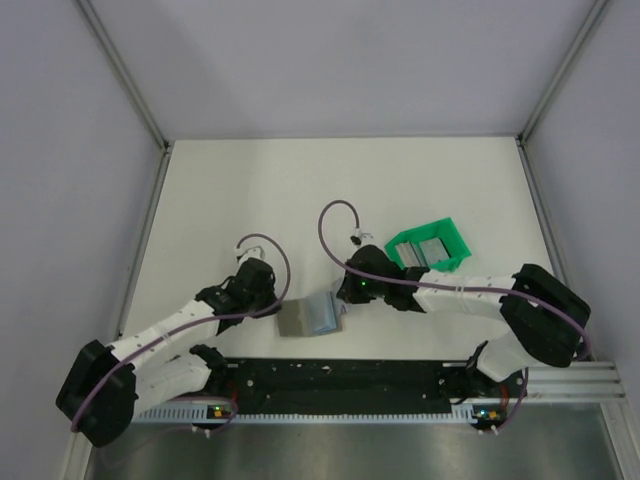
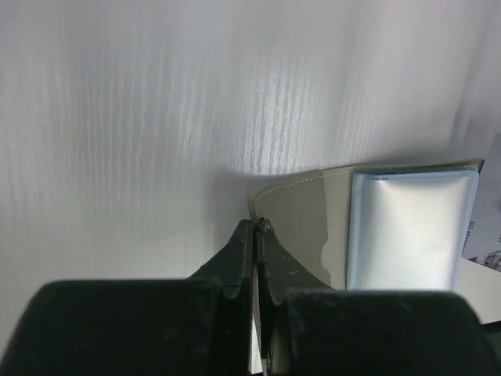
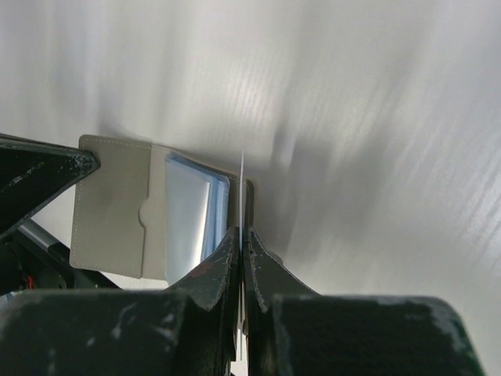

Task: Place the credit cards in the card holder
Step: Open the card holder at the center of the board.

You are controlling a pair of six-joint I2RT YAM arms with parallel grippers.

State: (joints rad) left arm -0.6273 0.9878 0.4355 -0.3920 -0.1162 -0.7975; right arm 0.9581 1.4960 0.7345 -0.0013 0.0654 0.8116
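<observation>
Right gripper [image 3: 241,231] pinched tight on a thin grey plastic credit card [image 3: 243,166], seen edge-on and upright, its far end at the pale-blue pocket mouth of the flat grey-and-light-blue card holder [image 3: 117,204]. Left gripper [image 2: 255,229] closed at the holder's opposite grey edge, apparently pinching it. Other grey cards [image 1: 432,250] lie in a bright green plastic tray [image 1: 447,232], beyond the holder to its right. Risks: the card tip catching the pocket lip and bowing; the push sliding the holder if the left pinch is shallow.
</observation>
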